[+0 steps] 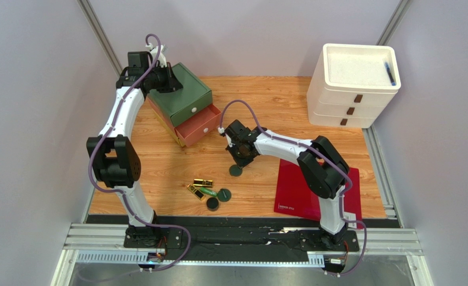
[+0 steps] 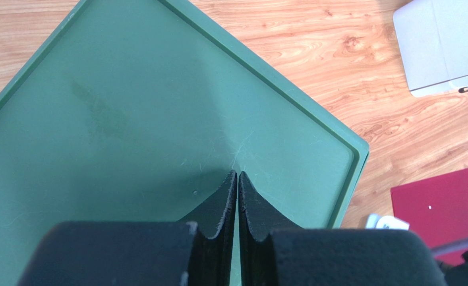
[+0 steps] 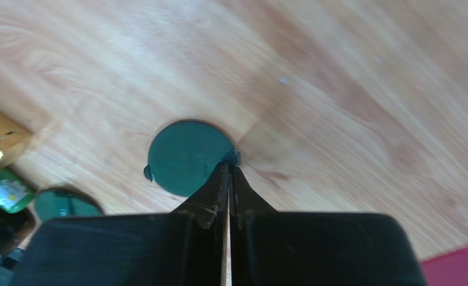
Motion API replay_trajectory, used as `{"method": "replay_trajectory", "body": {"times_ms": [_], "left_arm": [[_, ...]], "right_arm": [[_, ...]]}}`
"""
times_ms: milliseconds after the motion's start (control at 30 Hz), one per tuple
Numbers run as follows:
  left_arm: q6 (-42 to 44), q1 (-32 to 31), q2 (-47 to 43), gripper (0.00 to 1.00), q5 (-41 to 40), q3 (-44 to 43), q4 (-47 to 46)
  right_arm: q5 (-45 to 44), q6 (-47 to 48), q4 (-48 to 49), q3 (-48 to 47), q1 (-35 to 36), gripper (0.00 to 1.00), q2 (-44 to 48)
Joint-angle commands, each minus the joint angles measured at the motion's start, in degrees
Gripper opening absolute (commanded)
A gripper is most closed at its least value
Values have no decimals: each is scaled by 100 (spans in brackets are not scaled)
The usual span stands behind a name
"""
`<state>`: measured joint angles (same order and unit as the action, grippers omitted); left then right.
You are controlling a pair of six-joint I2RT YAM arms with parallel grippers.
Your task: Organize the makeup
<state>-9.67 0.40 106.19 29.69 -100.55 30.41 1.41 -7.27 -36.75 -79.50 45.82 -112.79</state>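
My right claw (image 3: 230, 170) is squeezed tight, its tips at the edge of a dark green round compact (image 3: 182, 158) lying flat on the wooden table (image 3: 338, 89). My left claw (image 2: 237, 179) is squeezed tight too, over the top of the green box (image 2: 129, 107).

1 compact (image 1: 236, 170) lies apart, right of the makeup cluster (image 1: 208, 193).
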Motion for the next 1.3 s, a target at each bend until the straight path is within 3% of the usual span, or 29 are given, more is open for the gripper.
{"method": "replay_trajectory", "body": {"times_ms": [0, 233, 333, 367, 567, 1267], "left_arm": [[264, -23, 376, 9, -289, 264, 1037], [255, -23, 367, 9, -262, 282, 1019], [238, -14, 367, 9, -227, 308, 984], [246, -23, 358, 9, -227, 317, 975], [229, -14, 350, 9, -218, 396, 914], [229, -14, 323, 9, -227, 484, 905]], "right_arm": [[-501, -82, -201, 14, -223, 0, 503], [-336, 146, -113, -302, -223, 0, 838], [69, 190, -236, -434, -214, 8, 733], [261, 225, -245, -408, -205, 16, 706], [747, 682, -236, -101, -4, 29, 478], [624, 551, -402, -715, 172, 39, -893]]}}
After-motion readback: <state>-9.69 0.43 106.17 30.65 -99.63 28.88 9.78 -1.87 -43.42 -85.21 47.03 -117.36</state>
